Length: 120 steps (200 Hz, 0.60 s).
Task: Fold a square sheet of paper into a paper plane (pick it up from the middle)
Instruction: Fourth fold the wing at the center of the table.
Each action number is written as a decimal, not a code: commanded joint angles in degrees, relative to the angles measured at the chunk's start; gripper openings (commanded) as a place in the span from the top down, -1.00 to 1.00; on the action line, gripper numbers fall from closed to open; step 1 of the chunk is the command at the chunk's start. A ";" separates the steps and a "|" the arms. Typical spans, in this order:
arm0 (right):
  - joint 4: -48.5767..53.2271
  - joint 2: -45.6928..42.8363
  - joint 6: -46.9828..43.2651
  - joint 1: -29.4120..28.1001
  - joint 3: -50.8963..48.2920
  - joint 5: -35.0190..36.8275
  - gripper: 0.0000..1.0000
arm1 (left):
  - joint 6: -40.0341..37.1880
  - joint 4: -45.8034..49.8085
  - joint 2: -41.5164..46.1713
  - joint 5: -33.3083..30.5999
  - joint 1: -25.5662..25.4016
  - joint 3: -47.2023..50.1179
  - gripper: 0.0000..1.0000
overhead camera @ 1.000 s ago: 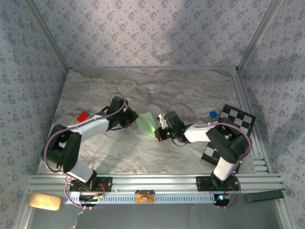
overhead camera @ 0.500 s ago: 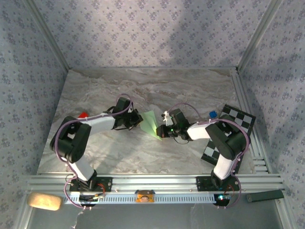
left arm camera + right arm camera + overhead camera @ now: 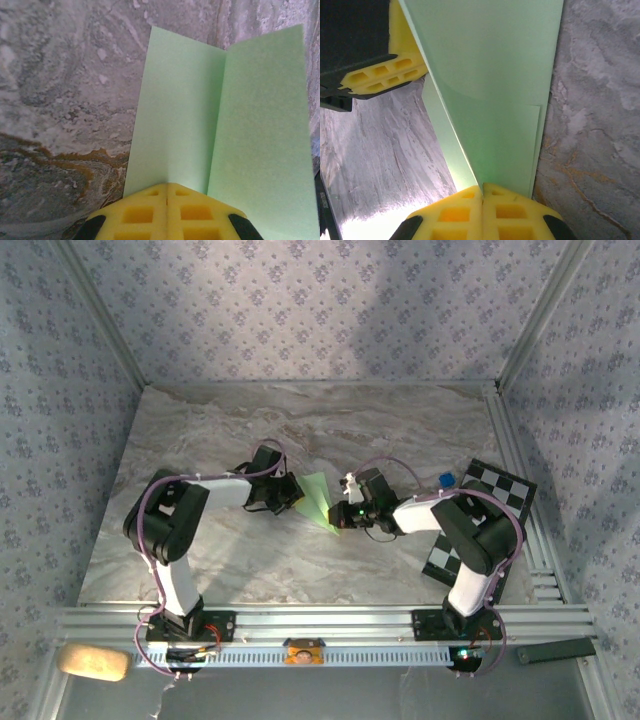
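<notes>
- The left claw [image 3: 167,187] is closed. Its yellow pads meet with no gap, and they pinch the near edge of the square sheet of paper [image 3: 220,115] to the left of its crease.
- The right claw [image 3: 482,189] is also closed tight, nipping the opposite end of the same sheet [image 3: 490,75]. The left claw's yellow pads [image 3: 390,65] show just beyond that claw and to its left, at the far end of the paper.
- From above, the pale green sheet [image 3: 315,498] spans the short gap between the left claw [image 3: 293,495] and the right claw [image 3: 335,517], so each claw has the paper directly ahead of its tips.
- The sheet seems to be held just above the marble worktop [image 3: 300,430], but I cannot tell whether its lower edge touches the surface.
- What is done: the paper carries one straight crease down its length. Ahead of the left claw, the two panels open away from that line in a shallow V.
- Near the right claw, a second layer edge shows along the right-hand side of the sheet, so some of the paper lies doubled there.
- What is left, in my judgement, is the smaller part of the job. The paper narrows to a point by the right claw and its panels open like wings, so this is more a dart than a creased sheet.
- The checkered board [image 3: 495,500] and a small blue piece [image 3: 446,480] lie well off behind the right claw, clear of the work.
</notes>
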State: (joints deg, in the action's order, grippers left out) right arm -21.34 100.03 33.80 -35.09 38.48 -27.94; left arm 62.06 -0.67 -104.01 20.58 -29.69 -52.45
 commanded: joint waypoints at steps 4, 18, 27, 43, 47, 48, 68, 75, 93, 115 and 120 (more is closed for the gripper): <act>0.27 0.43 1.77 0.55 -0.69 -1.34 1.00 | 0.80 2.58 -0.73 -1.20 -0.45 1.68 1.00; 0.25 0.47 1.76 0.64 -0.84 -1.74 1.00 | 1.19 2.96 -0.02 -2.09 -0.39 2.70 1.00; 0.04 0.47 1.74 0.72 -0.87 -1.94 1.00 | 1.54 2.87 0.41 -2.41 -0.52 3.35 1.00; -0.60 0.37 3.43 0.82 -1.11 -2.26 1.00 | 2.06 2.86 1.10 -3.05 -0.59 4.08 1.00; -0.71 0.43 3.54 0.86 -1.14 -2.34 1.00 | 2.12 2.86 1.32 -3.24 -0.62 4.27 1.00; -0.71 0.47 3.55 0.84 -1.09 -2.40 1.00 | 2.15 2.86 1.42 -3.25 -0.63 4.28 1.00; -0.87 0.84 3.77 0.90 -0.87 -3.34 1.00 | 2.24 3.35 2.15 -4.01 -0.72 4.63 1.00; -1.21 0.98 4.04 0.94 -0.87 -3.57 1.00 | 2.35 3.92 2.43 -4.50 -0.78 4.77 1.00; -1.43 1.39 4.35 1.10 -0.84 -4.24 1.00 | 2.41 4.14 3.93 -6.03 -0.81 5.48 1.00; -0.49 2.35 4.17 1.01 -0.22 -5.08 1.00 | 1.77 3.31 3.48 -4.86 -0.75 5.14 1.00; -0.45 2.57 4.17 1.01 -0.12 -5.29 1.00 | 1.53 2.87 3.46 -4.49 -0.77 5.05 1.00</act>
State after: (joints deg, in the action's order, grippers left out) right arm -22.41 100.82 37.10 -34.37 38.17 -31.20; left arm 63.94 -1.45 -100.60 17.47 -30.39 -48.47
